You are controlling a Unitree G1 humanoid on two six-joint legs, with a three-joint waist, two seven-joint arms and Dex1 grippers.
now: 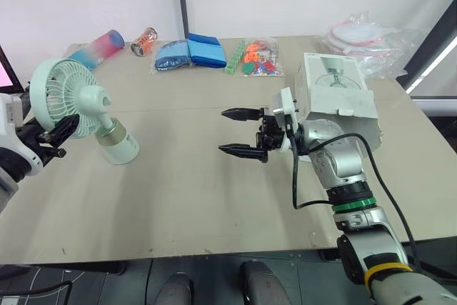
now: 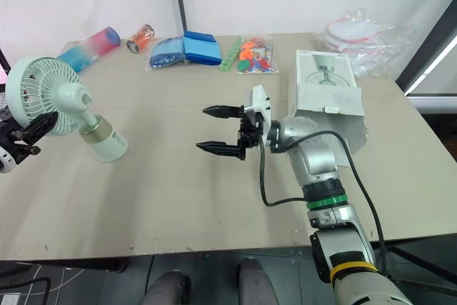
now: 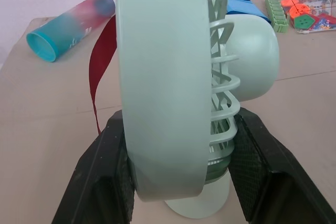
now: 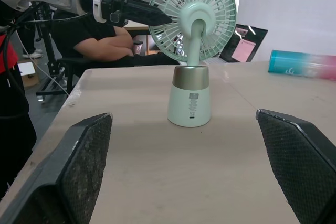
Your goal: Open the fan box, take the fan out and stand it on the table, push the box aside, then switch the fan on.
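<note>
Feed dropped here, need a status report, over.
Left tool shut on mint-green plastic desk fan, standing on beige table. Right tool open, facing fan. White cardboard fan box behind right arm; nothing blocking fan.

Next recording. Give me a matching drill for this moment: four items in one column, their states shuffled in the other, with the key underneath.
Column 1
1. fan
2. fan box
3. left end effector
4. right end effector

Column 2
A. open and empty, pointing toward the fan
B. lying flat, end flap open
C. base on the table, head gripped
D. shut on the fan's head

Pairs: 1-C, 2-B, 3-D, 4-A
</note>
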